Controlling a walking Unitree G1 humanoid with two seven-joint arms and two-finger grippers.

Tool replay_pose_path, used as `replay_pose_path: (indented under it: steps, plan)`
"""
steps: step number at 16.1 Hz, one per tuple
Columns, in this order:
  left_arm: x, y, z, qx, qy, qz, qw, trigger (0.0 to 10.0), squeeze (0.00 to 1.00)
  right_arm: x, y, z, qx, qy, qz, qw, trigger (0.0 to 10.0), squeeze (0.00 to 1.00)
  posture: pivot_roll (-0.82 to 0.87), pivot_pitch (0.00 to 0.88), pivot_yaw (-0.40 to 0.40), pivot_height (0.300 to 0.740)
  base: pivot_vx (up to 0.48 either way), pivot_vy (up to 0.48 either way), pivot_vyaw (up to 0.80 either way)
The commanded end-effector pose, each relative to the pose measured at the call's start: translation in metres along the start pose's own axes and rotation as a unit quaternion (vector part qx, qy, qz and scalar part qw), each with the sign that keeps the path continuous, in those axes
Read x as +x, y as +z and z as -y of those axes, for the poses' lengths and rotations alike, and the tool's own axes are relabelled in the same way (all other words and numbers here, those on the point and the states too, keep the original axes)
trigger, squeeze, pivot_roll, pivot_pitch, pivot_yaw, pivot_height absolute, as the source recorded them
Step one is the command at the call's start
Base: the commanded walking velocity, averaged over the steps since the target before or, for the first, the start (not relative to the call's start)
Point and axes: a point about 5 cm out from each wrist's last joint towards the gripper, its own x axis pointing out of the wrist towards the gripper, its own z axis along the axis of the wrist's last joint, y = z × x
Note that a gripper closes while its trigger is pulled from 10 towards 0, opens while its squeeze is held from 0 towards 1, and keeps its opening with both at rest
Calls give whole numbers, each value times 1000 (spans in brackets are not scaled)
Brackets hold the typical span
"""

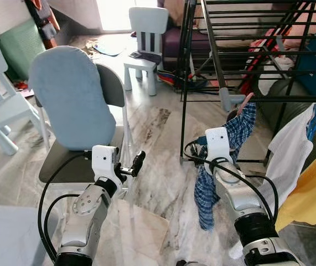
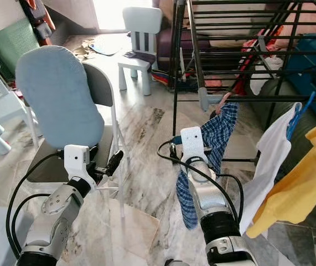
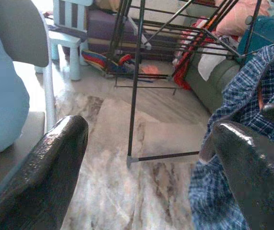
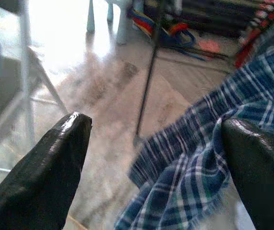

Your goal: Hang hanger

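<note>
A blue plaid shirt (image 1: pixel 242 128) hangs on a pinkish-brown hanger (image 1: pixel 228 100) level with the low front rail of the black drying rack (image 1: pixel 210 50). Whether the hook rests on the rail, I cannot tell. My right gripper (image 4: pixel 156 124) is right at the shirt with its jaws wide apart, and plaid cloth (image 4: pixel 208 158) lies against one finger. Its wrist box (image 1: pixel 218 143) hides the fingers in the eye views. My left gripper (image 1: pixel 137 162) is open in front of the chair, to the left of the shirt, with nothing in it.
A grey folding chair with a pale blue cushion (image 1: pixel 72 94) stands at my left. A white garment (image 1: pixel 290 149) and a yellow one (image 1: pixel 312 188) hang on the rack at right. Small pale children's chairs (image 1: pixel 146 39) (image 1: pixel 0 105) stand further off on the marble floor.
</note>
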Motion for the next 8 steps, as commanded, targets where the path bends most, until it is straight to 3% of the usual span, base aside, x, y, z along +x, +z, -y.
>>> replay_pose_path:
  steps: [1,5,8]
  plan:
    - [0,2,-1,6,1,1,1000,10000,0,0,-8,9,6,-27,-34,999,10000,0,-169,99,11,740,0,0,0]
    - [1,1,1,1,0,-2,1000,10000,0,-3,-20,33,2,-70,-62,996,10000,0,-179,99,9,740,0,0,0]
    - [2,1,1,0,0,-2,1000,10000,0,-4,-8,41,5,-85,-24,996,10000,0,-181,96,12,740,0,0,0]
